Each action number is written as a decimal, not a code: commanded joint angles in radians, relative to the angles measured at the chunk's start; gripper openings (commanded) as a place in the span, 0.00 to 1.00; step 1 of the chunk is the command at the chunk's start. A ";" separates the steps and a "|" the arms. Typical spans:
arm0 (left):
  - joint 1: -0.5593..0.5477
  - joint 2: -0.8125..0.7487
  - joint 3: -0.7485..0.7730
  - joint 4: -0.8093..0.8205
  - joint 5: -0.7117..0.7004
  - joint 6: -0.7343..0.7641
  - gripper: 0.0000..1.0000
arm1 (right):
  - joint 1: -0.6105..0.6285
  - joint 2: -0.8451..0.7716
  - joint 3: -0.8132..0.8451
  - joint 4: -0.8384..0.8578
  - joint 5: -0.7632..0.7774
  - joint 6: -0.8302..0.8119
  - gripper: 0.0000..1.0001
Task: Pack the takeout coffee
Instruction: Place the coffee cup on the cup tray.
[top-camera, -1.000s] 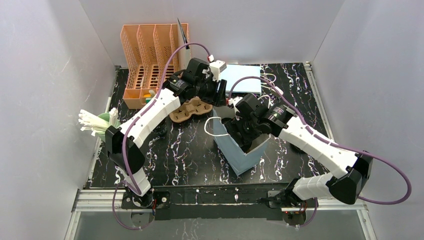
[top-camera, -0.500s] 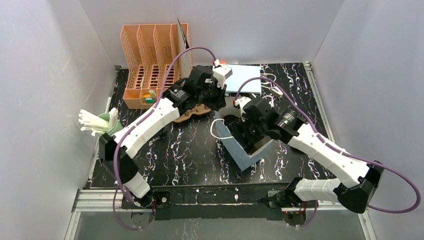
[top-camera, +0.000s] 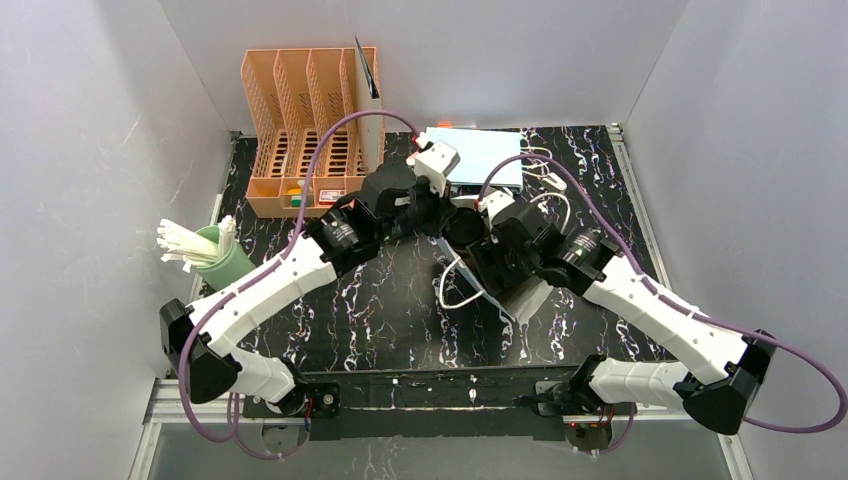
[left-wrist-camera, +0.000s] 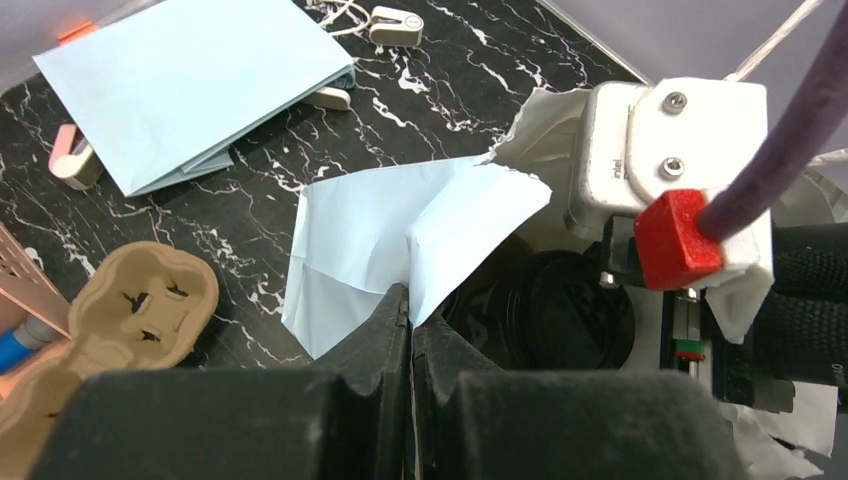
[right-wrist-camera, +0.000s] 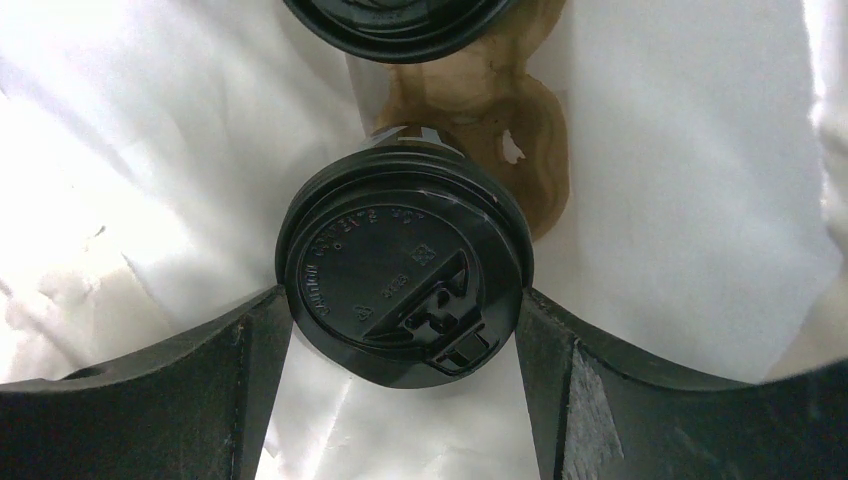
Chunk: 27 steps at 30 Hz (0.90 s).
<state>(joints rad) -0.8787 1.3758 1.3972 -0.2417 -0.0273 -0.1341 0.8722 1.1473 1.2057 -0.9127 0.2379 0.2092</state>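
Location of takeout coffee: inside light-blue paper bag, seated beside second lidded cup on brown pulp carrier. Visible from the left wrist view only as a black lid deep in the bag mouth.

State of right gripper: spread wide around the near cup, with fingers set against both sides of the lid rim. Judged as a grip rather than a hover.

State of left gripper: clamped fully on the bag's upper paper edge, apparently to hold the mouth apart.

Handling, by judgement:
- Treat as light, but top-heavy if filled.
- Thin cup wall: easily crushed under a hard squeeze.
- Smooth plastic lid: slippery and liable to pop off, so avoid lifting by the lid alone.
- Take hold on the cup wall just under the lid rim, squarely across the widest part, with modest pressure.
- Keep upright throughout.
- Limp bag paper: liable to fold inward over the cups once released.
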 joint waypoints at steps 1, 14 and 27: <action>-0.018 -0.069 -0.079 0.128 -0.070 -0.053 0.00 | 0.008 -0.012 -0.032 0.047 0.117 -0.001 0.23; -0.025 -0.082 -0.154 0.230 -0.044 -0.137 0.00 | 0.013 -0.001 -0.080 0.011 0.206 0.023 0.22; -0.025 -0.048 -0.096 0.205 -0.019 -0.165 0.00 | 0.014 -0.007 -0.124 0.129 0.220 -0.027 0.23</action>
<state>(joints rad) -0.8989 1.3457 1.2640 -0.0608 -0.0692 -0.2741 0.8841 1.1637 1.1133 -0.8772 0.4282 0.2054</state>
